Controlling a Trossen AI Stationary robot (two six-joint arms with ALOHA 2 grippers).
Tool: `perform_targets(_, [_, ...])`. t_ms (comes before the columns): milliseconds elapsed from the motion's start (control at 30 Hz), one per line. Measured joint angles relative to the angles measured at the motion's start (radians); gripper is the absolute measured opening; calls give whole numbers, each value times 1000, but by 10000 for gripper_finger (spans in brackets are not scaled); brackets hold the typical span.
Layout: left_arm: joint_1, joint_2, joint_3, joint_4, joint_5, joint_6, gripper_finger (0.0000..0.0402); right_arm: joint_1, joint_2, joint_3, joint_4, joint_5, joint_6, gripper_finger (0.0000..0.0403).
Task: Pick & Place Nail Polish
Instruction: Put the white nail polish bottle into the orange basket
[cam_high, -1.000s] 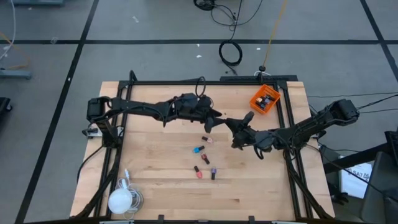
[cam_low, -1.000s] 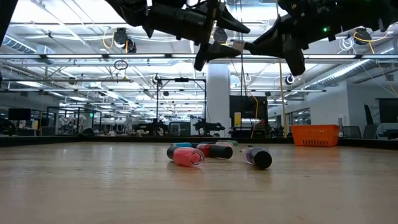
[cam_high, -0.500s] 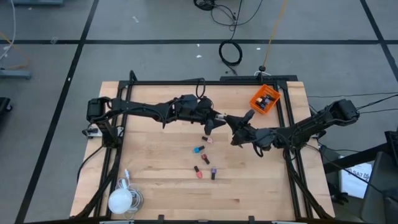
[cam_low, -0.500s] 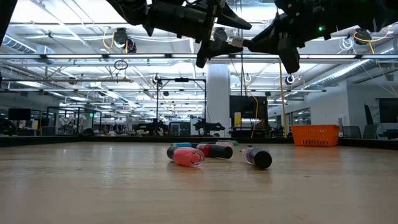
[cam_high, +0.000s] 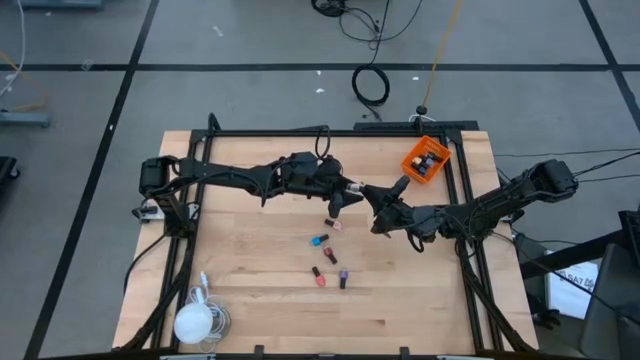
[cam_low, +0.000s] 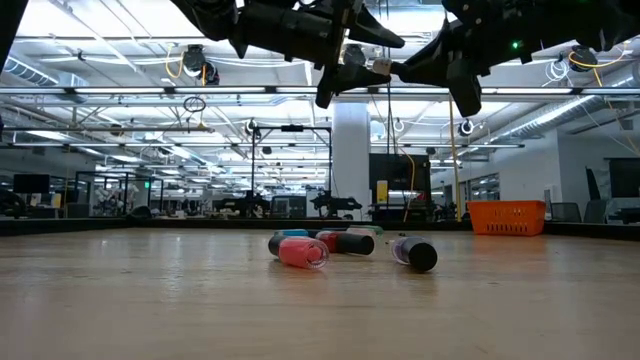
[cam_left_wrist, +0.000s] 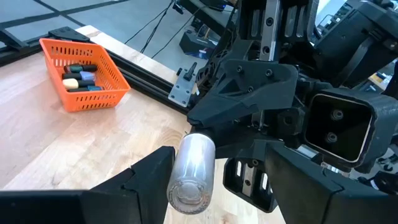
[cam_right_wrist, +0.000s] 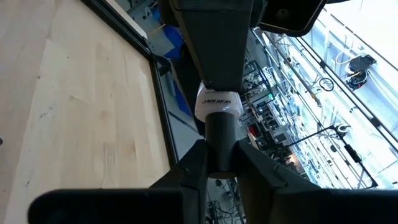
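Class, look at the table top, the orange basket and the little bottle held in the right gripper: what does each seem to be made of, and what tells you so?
Table top: pale wood, matt; plank seams and grain show.
Orange basket: probably moulded plastic; uniform colour, slotted lattice walls.
Bottle: looks like whitish glass, glossy; its dark cap seems smooth plastic. The left gripper and right gripper meet at it in mid-air.

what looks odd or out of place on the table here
The loose nail polish bottles all lie tipped on their sides mid-table rather than upright. One white bottle hangs in mid-air, gripped at one end: its body between the left gripper's open fingers, its dark cap in the right gripper. A white bulb-like object sits at a table corner.
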Motion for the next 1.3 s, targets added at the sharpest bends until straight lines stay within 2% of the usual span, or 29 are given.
perform_targets(433, [6,0,0,-1,-5,29,243,1,0,-18,-7,31,4,48])
perform_targets(633, [6,0,0,-1,-70,51,243,3,-1,-62,18,75,29,48])
perform_targets(867, [7,0,0,0,-97,79,243,3,-1,-66,28,85,36,48])
perform_targets(1067, [26,0,0,0,-98,86,243,-2,-9,-81,22,183,116,48])
perform_targets(1300, [32,0,0,-10,-98,97,243,-45,-130,-225,22,121,267,48])
